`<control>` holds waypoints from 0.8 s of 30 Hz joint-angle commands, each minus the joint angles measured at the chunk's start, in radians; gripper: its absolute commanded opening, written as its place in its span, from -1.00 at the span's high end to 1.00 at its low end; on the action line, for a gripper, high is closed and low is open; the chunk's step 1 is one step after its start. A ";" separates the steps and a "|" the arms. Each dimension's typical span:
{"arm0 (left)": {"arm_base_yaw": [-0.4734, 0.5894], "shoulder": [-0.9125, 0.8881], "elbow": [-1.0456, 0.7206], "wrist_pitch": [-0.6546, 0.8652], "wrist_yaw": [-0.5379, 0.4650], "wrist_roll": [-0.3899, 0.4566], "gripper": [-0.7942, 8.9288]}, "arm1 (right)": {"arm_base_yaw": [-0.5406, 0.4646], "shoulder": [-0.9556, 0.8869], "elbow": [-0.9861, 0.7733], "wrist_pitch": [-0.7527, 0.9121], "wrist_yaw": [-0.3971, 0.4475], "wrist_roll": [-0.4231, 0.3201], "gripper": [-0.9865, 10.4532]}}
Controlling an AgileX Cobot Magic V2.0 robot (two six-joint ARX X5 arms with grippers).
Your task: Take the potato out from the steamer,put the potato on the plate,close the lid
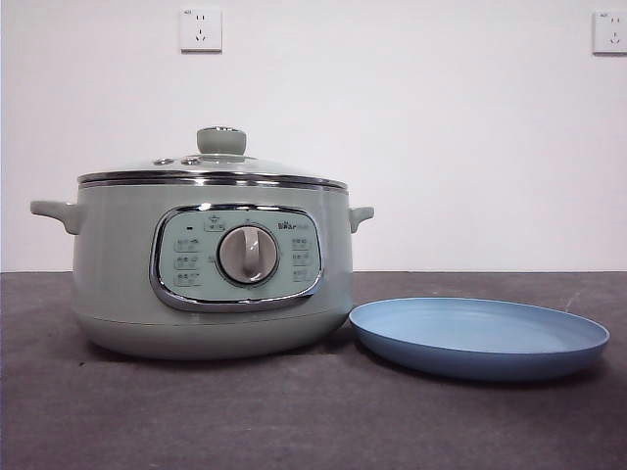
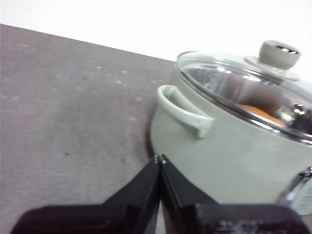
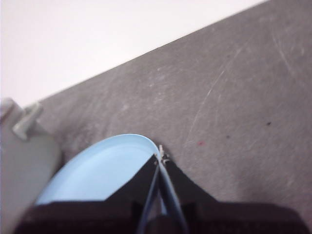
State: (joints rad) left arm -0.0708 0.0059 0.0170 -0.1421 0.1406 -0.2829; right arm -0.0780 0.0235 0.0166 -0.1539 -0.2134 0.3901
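The pale green steamer (image 1: 211, 274) stands on the dark table at the left, with the glass lid (image 1: 211, 168) shut on it. In the left wrist view an orange-brown patch of the potato (image 2: 258, 113) shows through the lid (image 2: 243, 83). The light-blue plate (image 1: 478, 336) lies empty to the right of the steamer. My left gripper (image 2: 160, 159) is shut and empty, hanging above the table beside the steamer's side handle (image 2: 187, 109). My right gripper (image 3: 160, 156) is shut and empty, short of the plate. Neither gripper shows in the front view.
The dark grey table (image 1: 294, 421) runs in front of the steamer and plate. A white wall with two sockets (image 1: 201, 29) stands behind. The steamer's side (image 3: 22, 156) shows in the right wrist view next to the plate.
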 commanded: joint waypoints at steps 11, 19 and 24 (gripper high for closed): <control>0.000 0.015 0.135 -0.215 0.174 -0.085 0.85 | 0.002 0.173 0.125 -0.043 -0.079 0.121 0.85; 0.000 0.094 0.326 -0.219 0.172 -0.039 0.85 | 0.002 0.448 0.402 -0.079 -0.132 -0.060 0.85; 0.000 0.220 0.453 -0.220 0.175 -0.025 0.85 | 0.004 0.600 0.626 -0.175 -0.213 -0.145 0.85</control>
State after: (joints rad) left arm -0.0711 0.2100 0.4572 -0.3668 0.3168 -0.3271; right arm -0.0769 0.6144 0.6117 -0.3313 -0.4175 0.2947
